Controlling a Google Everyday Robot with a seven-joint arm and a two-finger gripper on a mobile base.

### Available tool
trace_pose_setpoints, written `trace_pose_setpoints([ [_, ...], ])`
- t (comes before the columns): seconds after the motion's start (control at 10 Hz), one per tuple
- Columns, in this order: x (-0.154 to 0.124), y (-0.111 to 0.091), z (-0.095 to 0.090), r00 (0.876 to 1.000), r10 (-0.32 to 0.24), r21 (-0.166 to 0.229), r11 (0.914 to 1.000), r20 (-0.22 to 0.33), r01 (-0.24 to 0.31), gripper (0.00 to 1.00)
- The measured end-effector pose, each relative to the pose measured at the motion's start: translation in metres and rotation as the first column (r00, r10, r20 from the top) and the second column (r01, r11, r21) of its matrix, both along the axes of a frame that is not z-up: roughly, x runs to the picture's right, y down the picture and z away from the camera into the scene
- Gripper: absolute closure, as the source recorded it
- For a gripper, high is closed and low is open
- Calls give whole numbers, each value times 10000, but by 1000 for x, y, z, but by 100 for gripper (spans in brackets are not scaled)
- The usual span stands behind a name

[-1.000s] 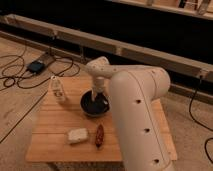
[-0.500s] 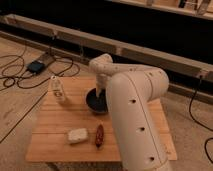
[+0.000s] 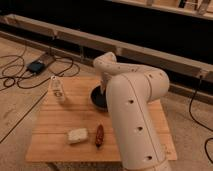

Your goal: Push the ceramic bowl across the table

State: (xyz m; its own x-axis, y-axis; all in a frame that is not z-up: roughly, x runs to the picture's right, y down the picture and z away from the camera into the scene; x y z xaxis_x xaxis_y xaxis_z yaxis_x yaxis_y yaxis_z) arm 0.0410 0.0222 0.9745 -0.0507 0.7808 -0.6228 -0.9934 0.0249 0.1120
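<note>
My gripper [image 3: 103, 89] sits at the ceramic bowl [image 3: 98, 98]; I can't tell its opening. I push low and steady so the bowl slides flat on the table [image 3: 55, 137].

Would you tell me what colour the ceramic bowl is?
Glossy dark blue-black, in the camera view: ceramic bowl, end effector at it.

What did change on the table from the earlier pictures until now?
The ceramic bowl slid toward the far edge of the table, pushed by the claw, which moved away with it. The bottle, the pale block and the reddish item stayed.
</note>
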Motion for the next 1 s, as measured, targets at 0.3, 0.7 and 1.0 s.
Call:
trace_pose_setpoints([
  [0.3, 12, -13, 9, 9999, 59, 269, 9996, -158, -55, 35],
  [0.7, 22, -31, 22, 10000, 23, 841, 9965, -97, -15, 35],
  [1.0, 32, -42, 26, 9999, -29, 1271, 9919, -126, 45, 35],
])
